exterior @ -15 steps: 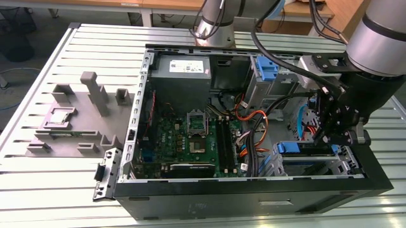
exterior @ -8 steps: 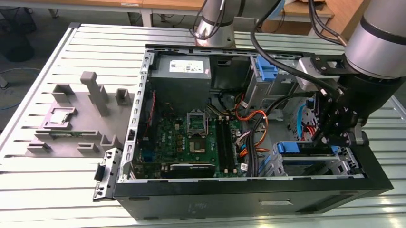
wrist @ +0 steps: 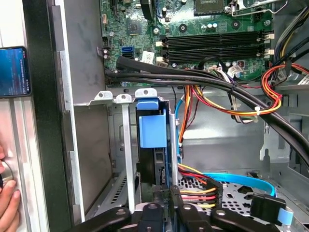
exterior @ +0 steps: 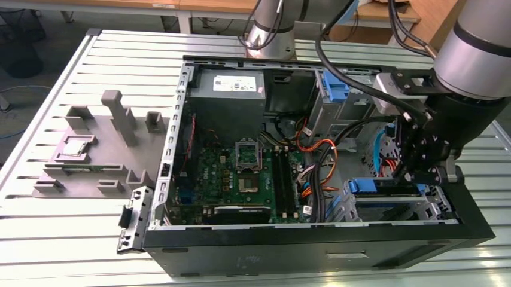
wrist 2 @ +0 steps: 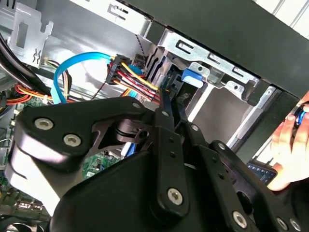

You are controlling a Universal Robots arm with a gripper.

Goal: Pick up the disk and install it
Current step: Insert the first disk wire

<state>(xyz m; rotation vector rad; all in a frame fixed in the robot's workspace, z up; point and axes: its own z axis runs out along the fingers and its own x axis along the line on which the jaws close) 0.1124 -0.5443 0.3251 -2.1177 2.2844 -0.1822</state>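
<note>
Disk (wrist: 153, 145), blue-bracketed and edge-on, stands upright in its bay.

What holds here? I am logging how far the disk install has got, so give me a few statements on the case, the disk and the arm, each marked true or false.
1. The computer case lies open on the slatted table. True.
2. The disk lies on the table outside the case. False: the disk stands in the drive cage inside the case.
3. The end effector is outside the case. False: the end effector reaches into the case at the drive cage, close to the disk.
4. A person's hand shows beside the case. True.
</note>
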